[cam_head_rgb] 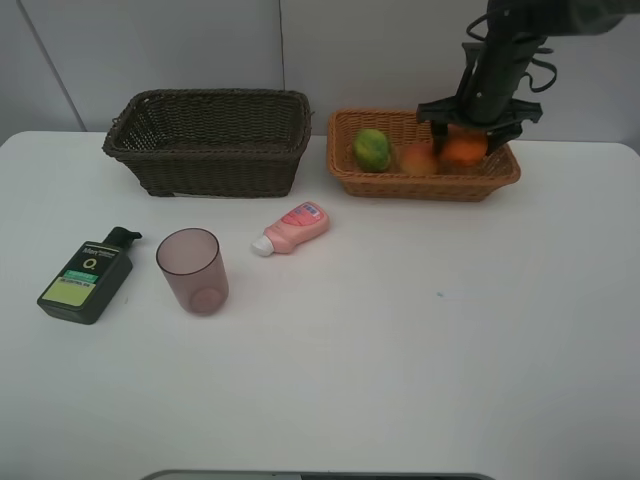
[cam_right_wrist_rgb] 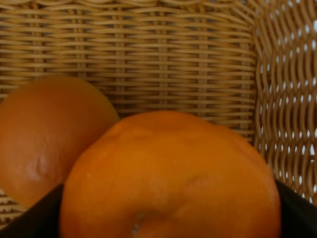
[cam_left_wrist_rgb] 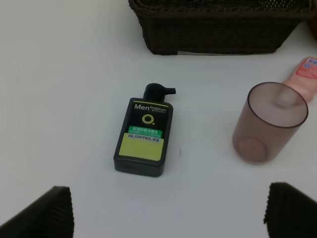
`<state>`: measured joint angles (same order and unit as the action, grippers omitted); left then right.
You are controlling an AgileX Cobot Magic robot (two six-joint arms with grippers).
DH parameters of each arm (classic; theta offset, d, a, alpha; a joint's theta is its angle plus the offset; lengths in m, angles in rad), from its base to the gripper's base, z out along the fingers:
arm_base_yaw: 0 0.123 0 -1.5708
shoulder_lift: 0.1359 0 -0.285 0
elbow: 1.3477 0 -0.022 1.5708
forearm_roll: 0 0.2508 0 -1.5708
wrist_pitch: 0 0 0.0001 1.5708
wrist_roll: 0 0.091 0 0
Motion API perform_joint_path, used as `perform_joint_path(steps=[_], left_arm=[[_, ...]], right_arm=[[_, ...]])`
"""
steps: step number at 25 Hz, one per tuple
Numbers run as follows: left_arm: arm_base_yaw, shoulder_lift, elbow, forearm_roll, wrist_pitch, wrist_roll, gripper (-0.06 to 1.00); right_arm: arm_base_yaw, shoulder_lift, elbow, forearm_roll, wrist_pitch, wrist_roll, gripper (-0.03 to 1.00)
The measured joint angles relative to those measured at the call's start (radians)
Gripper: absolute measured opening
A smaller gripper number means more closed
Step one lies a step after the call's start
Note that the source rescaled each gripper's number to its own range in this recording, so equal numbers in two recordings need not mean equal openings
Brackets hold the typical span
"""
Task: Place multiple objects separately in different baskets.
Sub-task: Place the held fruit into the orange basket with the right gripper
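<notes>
**Ext. high view.** White table [cam_head_rgb: 420,340], pale panelled wall [cam_head_rgb: 150,45] behind. Dark basket [cam_head_rgb: 210,140] at rear L; tan basket [cam_head_rgb: 425,186] at rear R, holding green fruit [cam_head_rgb: 371,149], peach [cam_head_rgb: 418,158] and orange [cam_head_rgb: 464,150]. R gripper [cam_head_rgb: 467,138] reaches down into the tan basket, jaws part-closed either side of the orange. Pump bottle [cam_head_rgb: 86,277] and pink bottle [cam_head_rgb: 293,228] lie flat in front of the dark basket, w/ cup [cam_head_rgb: 192,270] upright between them.

**L wrist view.** L gripper [cam_left_wrist_rgb: 171,213] above bare table, jaws spread wide, holding nothing; pump bottle lies just ahead.

**R wrist view.** Both dark fingers [cam_right_wrist_rgb: 29,213] press the orange's sides; peach sits beside it, wicker wall behind.
</notes>
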<state>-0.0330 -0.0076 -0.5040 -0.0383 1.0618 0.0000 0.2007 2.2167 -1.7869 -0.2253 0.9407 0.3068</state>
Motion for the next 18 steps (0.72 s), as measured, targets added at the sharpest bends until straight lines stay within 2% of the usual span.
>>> perform_joint_path(steps=[9, 11, 13, 15, 18], left_arm=[[0.0, 0.0, 0.0, 0.0, 0.0, 0.0, 0.99], [0.0, 0.0, 0.0, 0.0, 0.0, 0.0, 0.99], [0.0, 0.0, 0.0, 0.0, 0.0, 0.0, 0.99], [0.0, 0.0, 0.0, 0.0, 0.0, 0.0, 0.99], [0.0, 0.0, 0.0, 0.0, 0.0, 0.0, 0.99]], right_arm=[[0.0, 0.0, 0.0, 0.001, -0.011, 0.0, 0.45], [0.0, 0.0, 0.0, 0.001, -0.009, 0.0, 0.53], [0.0, 0.0, 0.0, 0.001, -0.008, 0.0, 0.68], [0.0, 0.0, 0.0, -0.004, -0.006, 0.0, 0.74], [0.0, -0.011, 0.0, -0.002, 0.0, 0.0, 0.77]])
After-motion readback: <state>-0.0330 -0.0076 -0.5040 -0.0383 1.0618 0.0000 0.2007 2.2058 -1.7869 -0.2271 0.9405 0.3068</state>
